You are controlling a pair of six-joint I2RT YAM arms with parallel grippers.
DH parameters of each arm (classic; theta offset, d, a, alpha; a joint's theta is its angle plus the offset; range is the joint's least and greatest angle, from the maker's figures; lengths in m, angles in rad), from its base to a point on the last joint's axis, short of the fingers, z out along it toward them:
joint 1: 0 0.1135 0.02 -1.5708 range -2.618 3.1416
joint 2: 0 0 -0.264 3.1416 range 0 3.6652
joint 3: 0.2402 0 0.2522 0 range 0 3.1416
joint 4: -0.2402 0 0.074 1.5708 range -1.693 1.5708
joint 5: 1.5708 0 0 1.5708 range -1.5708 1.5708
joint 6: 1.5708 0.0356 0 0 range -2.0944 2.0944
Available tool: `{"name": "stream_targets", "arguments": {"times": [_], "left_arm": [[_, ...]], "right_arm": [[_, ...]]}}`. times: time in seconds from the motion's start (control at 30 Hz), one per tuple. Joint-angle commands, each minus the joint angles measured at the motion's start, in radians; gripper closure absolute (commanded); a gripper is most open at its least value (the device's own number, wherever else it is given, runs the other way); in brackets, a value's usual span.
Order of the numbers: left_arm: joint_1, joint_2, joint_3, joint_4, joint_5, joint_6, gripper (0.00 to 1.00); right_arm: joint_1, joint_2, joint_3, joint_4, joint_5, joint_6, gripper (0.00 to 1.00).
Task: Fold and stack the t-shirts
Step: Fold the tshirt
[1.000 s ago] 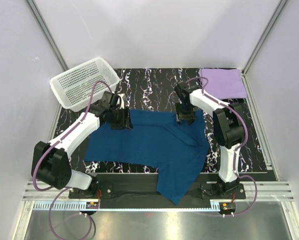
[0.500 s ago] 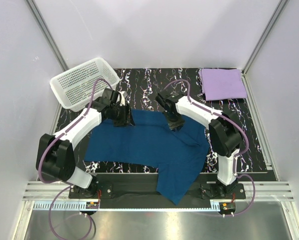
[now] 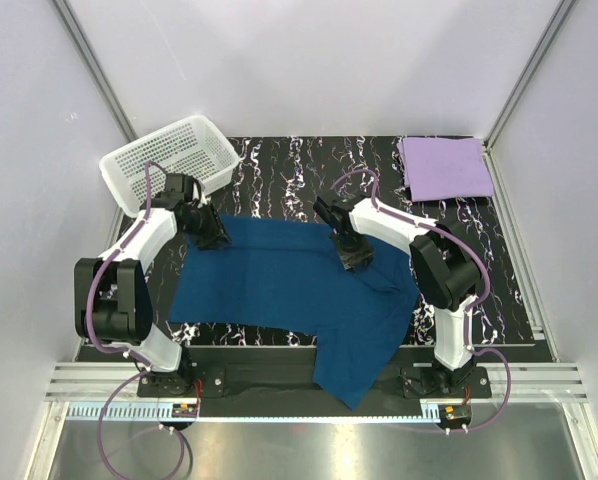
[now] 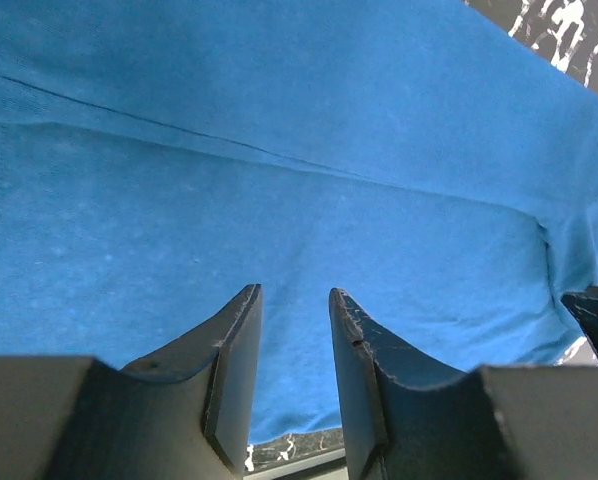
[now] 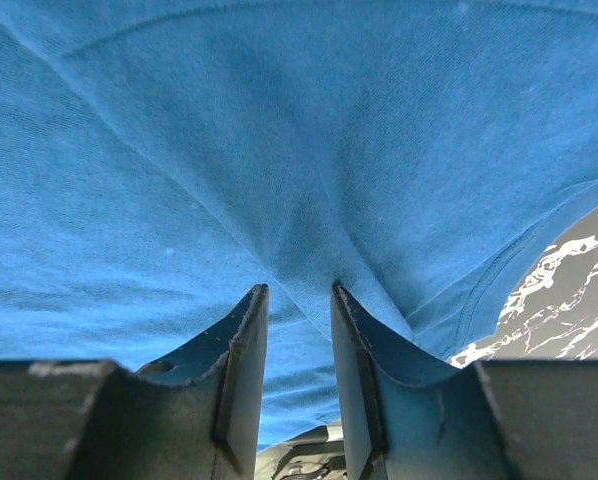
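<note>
Folding the blue shirt (image 3: 279, 285), spread along the tabletop's (image 3: 299, 170) near edge, seems to be starting: the right gripper (image 5: 299, 290) hovers open over a pucker, while the left gripper (image 4: 294, 295), fingers slightly apart, must next clamp its far-left corner.

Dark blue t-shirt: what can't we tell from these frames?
- Dark blue cloth t-shirt, far-left corner: top view, black left gripper covers it.
- Left fingers: gripping or not; left wrist view shows only a gap over cloth.
- Its collar and sleeves: both wrist views too close, cropped.
</note>
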Motion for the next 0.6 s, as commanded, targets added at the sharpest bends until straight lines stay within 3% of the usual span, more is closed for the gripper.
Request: {"name": "stream_targets", "arguments": {"times": [0.0, 0.3, 0.47, 0.57], "left_arm": [[-0.009, -0.035, -0.01, 0.026, 0.047, -0.015, 0.62], [-0.009, -0.04, -0.03, 0.049, 0.057, -0.012, 0.62], [-0.009, -0.054, -0.031, 0.038, 0.038, 0.0, 0.62], [-0.009, -0.055, -0.037, 0.043, 0.047, -0.003, 0.62]], "right_arm": [[0.015, 0.008, -0.016, 0.028, 0.011, -0.006, 0.62], [0.026, 0.049, -0.027, 0.045, 0.068, -0.012, 0.62], [0.026, 0.041, -0.04, 0.072, 0.111, -0.009, 0.86], [0.024, 0.009, -0.036, 0.072, 0.127, -0.003, 0.93]]}}
